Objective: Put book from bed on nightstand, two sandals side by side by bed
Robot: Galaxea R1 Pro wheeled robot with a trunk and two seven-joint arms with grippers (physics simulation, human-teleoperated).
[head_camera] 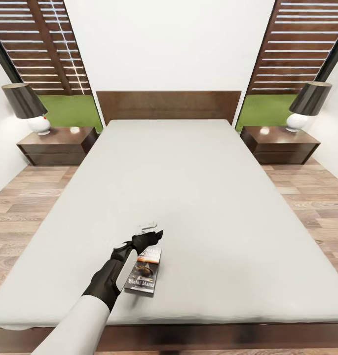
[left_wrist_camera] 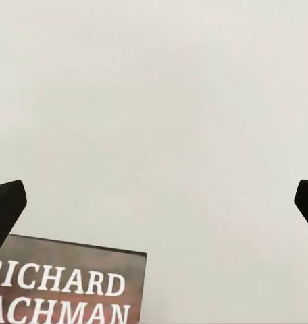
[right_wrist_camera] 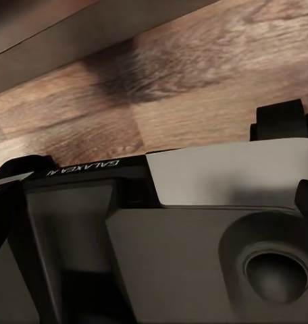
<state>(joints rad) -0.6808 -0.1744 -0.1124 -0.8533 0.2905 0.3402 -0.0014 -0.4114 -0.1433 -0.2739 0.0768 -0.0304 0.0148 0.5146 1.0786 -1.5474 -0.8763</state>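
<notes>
1. Across the bedroom's middle, the bed (head_camera: 188,187) spreads its pale mattress, a nightstand (head_camera: 57,145) at each side of the headboard.
2. Near the foot edge lies the book (head_camera: 148,273), cover up.
3. Above the book's far end hovers the left gripper (head_camera: 150,235), fingers (left_wrist_camera: 5,202) spread wide, holding nothing.
4. Whether the right gripper is open or closed cannot be told.

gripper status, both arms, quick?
Left gripper: open, holding nothing, jaws spread wide over the bed beside the book.
Right gripper: cannot be told from its wrist view, which looks at the robot's own body and the floor.
</notes>
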